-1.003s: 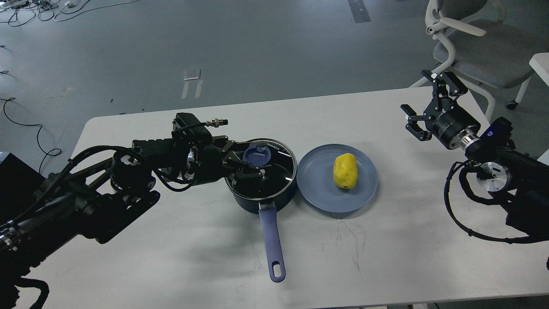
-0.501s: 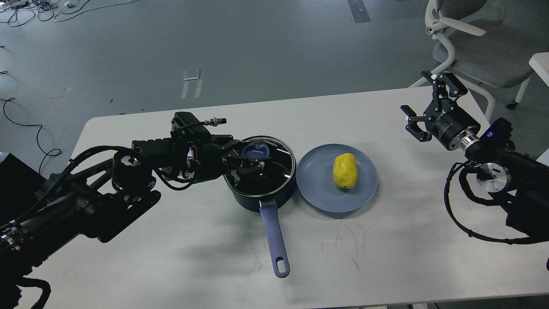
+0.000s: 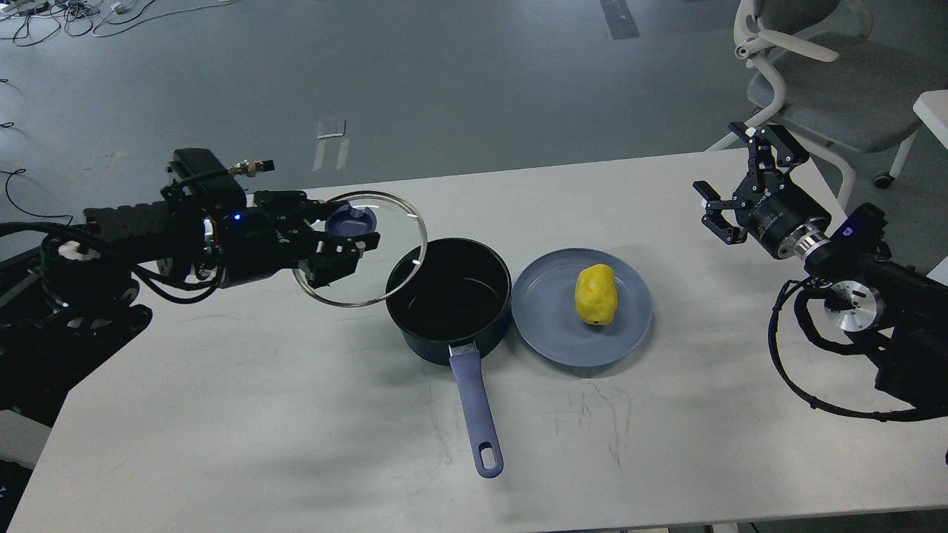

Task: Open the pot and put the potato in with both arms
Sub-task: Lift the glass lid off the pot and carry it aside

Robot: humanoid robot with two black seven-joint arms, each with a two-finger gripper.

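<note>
A dark blue pot (image 3: 449, 300) with a long blue handle (image 3: 476, 411) stands open at the table's middle. My left gripper (image 3: 348, 235) is shut on the blue knob of the glass lid (image 3: 361, 248) and holds the lid in the air, to the left of the pot. A yellow potato (image 3: 596, 294) lies on a blue plate (image 3: 548, 311) just right of the pot. My right gripper (image 3: 733, 181) is open and empty, above the table's far right, well away from the potato.
The white table (image 3: 296, 414) has a rounded far-left corner. An office chair (image 3: 822, 81) stands behind the table's far right corner. Cables lie on the floor at the far left.
My left gripper has lifted the lid off the pot and carried it up and to the left. The pot's handle has turned slightly. The right arm has not moved.
</note>
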